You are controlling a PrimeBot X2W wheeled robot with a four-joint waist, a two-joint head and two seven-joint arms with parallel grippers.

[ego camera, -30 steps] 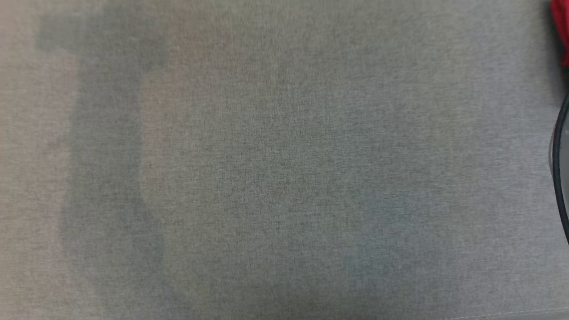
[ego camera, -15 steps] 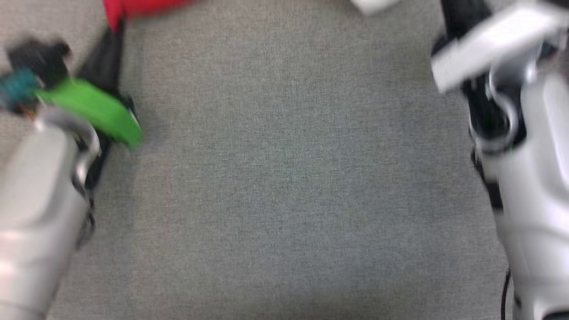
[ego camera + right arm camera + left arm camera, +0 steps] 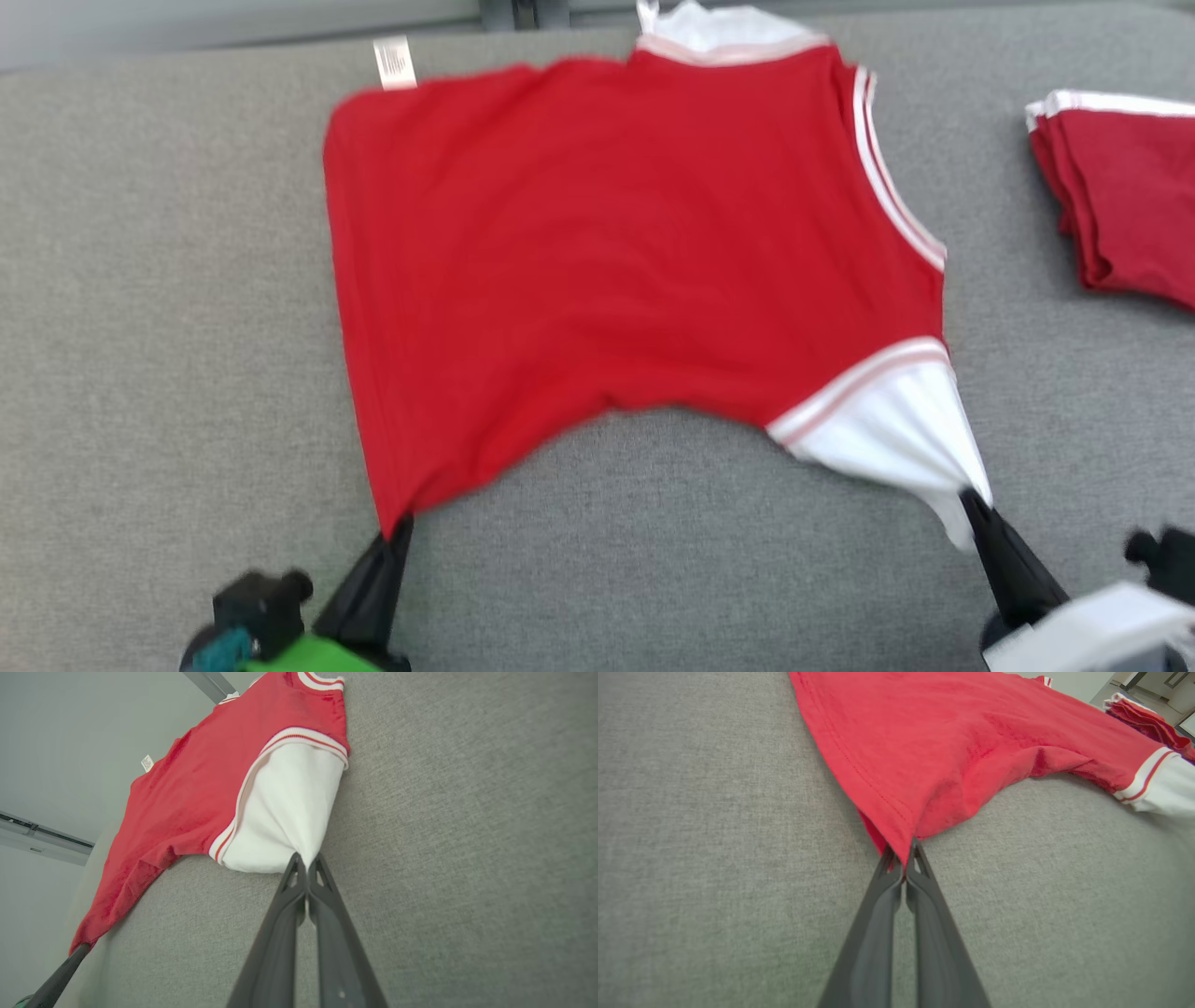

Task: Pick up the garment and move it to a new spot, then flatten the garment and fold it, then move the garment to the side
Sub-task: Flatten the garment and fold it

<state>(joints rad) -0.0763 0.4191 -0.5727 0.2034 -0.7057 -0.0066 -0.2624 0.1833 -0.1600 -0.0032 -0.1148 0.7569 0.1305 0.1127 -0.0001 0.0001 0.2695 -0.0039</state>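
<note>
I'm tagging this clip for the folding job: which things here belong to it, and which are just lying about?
Part of the job:
- red garment, spread on the grey surface
- left gripper, shut on its hem corner
- right gripper, shut on its white sleeve

Lying about:
- folded dark red stack, far right, apart from the garment

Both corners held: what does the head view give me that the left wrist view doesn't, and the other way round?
Head view: the right gripper shut on the tip of the white sleeve, the care label at the far edge, the full outline of the garment. Left wrist view: close up, the left gripper pinching the red hem corner, stitching visible. Both: the red garment, the folded stack off to its side, the grey surface.
</note>
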